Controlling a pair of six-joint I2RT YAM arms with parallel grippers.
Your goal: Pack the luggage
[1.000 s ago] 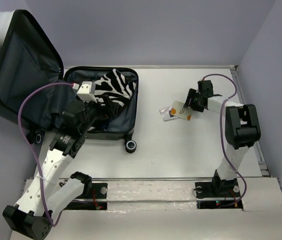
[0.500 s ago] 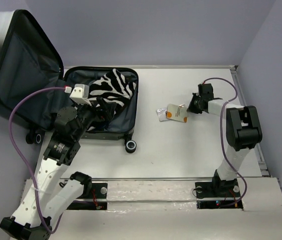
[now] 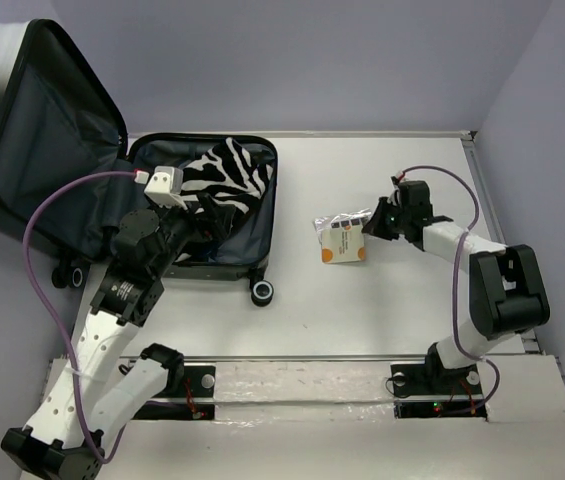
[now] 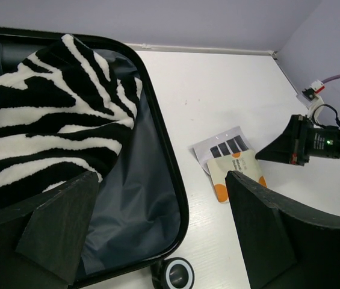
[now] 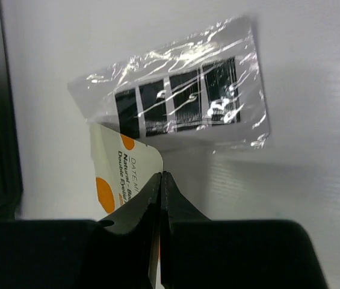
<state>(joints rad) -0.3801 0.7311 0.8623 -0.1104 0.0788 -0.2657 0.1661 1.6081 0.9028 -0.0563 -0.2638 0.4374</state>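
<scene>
On the cream card with orange dots (image 5: 121, 171) I read "DATE", "Natural" and, I think, "Double Eyelid"; the rest is hidden.

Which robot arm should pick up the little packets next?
Right. The right gripper, shut, is at the orange-spotted packet; the left gripper, open, hangs over the luggage, farther away.

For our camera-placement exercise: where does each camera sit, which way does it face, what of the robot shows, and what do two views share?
Top external: above and behind, looking down on the table and luggage; left arm and right arm show.
Left wrist: over the luggage, facing the packet; open left tool shows, right tool beyond.
Right wrist: looking down at the packet and sachet; shut right tool shows.
Both wrist views share the packet.
</scene>
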